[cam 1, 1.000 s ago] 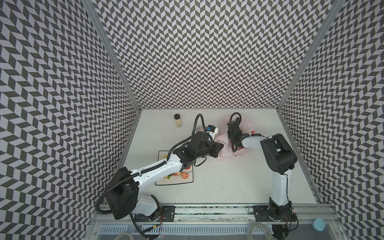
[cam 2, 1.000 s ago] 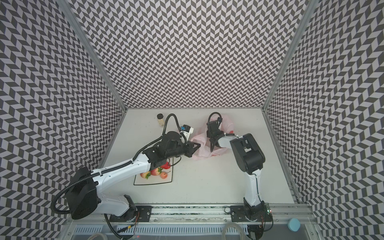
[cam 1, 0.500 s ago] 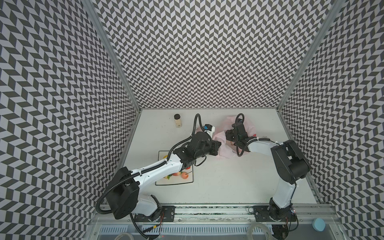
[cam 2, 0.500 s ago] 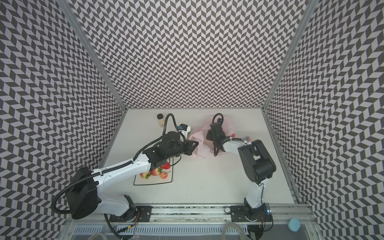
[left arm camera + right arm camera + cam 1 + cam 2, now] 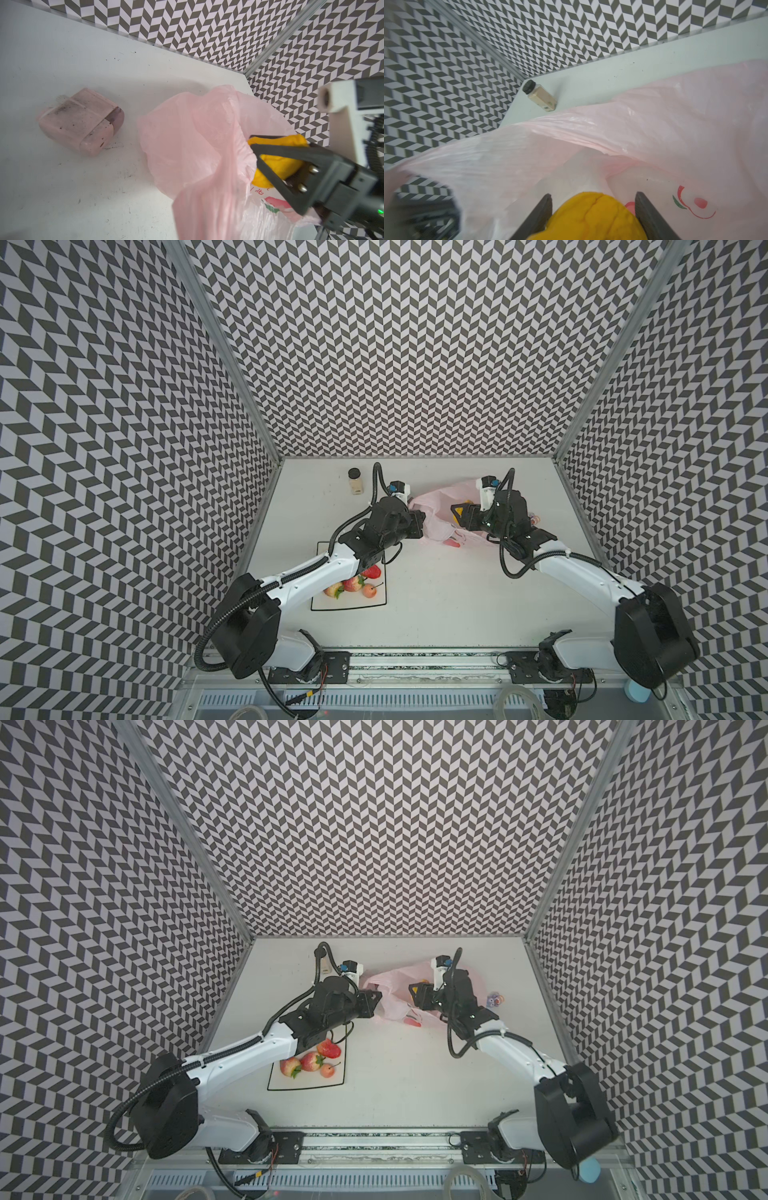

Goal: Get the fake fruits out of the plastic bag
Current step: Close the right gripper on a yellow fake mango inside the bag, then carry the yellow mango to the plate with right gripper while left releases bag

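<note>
Yellow fruit (image 5: pixel 591 218) sits clamped in right gripper (image 5: pixel 593 196) at plastic bag (image 5: pixel 432 506) mouth; left gripper (image 5: pixel 420 523) pinches rim.

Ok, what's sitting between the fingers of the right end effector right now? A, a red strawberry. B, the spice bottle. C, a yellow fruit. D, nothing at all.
C: in the right wrist view the right end effector grips the yellow fruit on both sides, just above the open plastic bag.
</note>
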`<state>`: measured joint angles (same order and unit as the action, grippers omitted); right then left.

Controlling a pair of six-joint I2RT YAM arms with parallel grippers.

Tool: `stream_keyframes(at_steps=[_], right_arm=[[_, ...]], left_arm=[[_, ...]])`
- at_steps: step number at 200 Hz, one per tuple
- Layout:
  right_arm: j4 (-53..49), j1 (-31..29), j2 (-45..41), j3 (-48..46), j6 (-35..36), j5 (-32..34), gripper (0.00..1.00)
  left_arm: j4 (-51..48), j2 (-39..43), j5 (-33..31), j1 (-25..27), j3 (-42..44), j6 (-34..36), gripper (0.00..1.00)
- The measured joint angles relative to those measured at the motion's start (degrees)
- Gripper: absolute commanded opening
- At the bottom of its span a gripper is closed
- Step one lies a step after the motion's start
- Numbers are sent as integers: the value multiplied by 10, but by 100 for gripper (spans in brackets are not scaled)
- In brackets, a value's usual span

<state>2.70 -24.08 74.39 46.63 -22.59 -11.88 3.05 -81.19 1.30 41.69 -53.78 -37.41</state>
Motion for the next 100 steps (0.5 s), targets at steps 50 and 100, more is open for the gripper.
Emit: stream_keyframes(at_steps=[50, 100], right_arm=[[0, 0, -138, -5, 26, -5, 28], [-11, 0, -214, -2, 65, -28, 29]], left_arm=[[13, -63, 28, -10, -15, 23, 0], [18, -133, 61, -10, -72, 51, 22]])
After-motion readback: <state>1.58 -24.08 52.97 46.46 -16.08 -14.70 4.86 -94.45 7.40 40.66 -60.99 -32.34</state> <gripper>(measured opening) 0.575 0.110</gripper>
